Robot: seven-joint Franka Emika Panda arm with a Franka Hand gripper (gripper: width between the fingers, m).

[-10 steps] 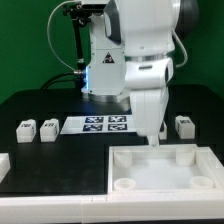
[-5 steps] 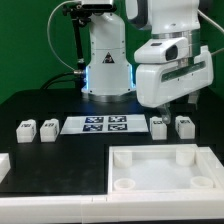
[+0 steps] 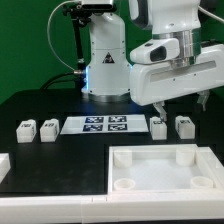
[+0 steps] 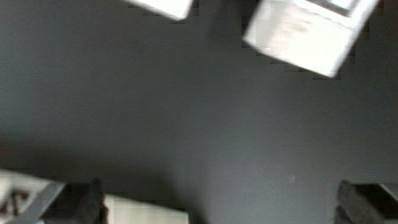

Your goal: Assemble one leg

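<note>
No small white blocky leg (image 3: 158, 126) sits in the large white square tray (image 3: 150, 151) yet; the gripper (image 4: 222, 203) hangs spread and empty.

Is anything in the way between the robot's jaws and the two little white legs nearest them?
Nothing visible. The open jaws hang above the leg and its twin on the exterior view's right. Only air and bare black table lie between.

Glossy white arm (image 3: 172, 72), blue-lit base (image 3: 106, 62), black cables (image 3: 63, 30)
</note>
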